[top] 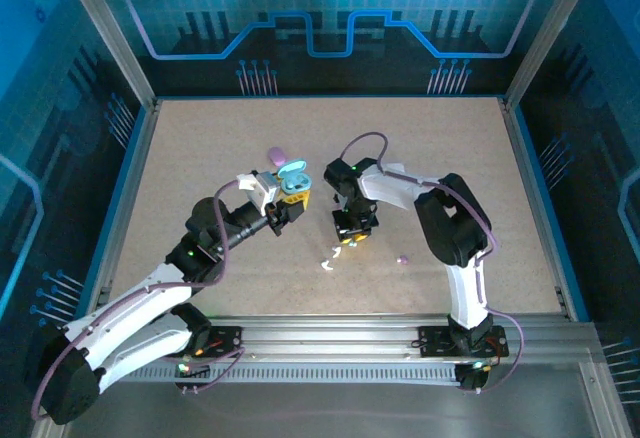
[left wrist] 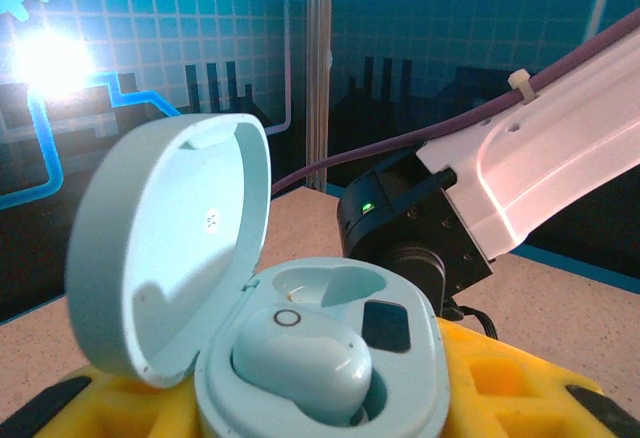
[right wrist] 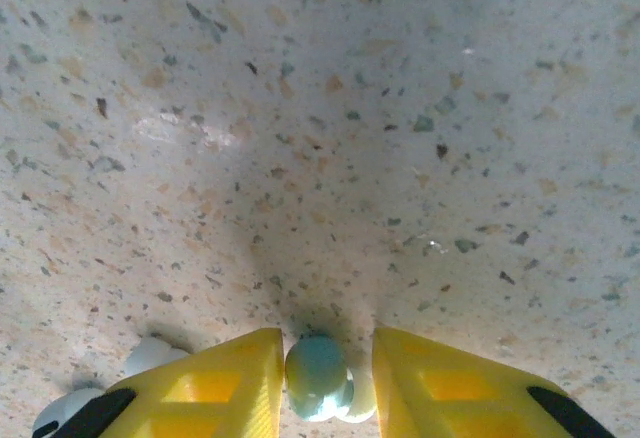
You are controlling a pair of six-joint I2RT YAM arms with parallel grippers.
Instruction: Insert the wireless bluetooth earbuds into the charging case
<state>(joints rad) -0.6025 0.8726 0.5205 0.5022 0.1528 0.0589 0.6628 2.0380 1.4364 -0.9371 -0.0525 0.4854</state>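
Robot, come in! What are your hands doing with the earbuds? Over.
Left gripper shut on open charging case, one earbud seated, one slot empty. Right gripper open, straddling light blue earbud on table. White earbuds close beside it.

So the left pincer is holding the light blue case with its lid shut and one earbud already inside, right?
Not quite: the lid is open, tipped back, as the left wrist view shows. The rest holds: the left pincer holds the light blue case, and one earbud sits inside it.
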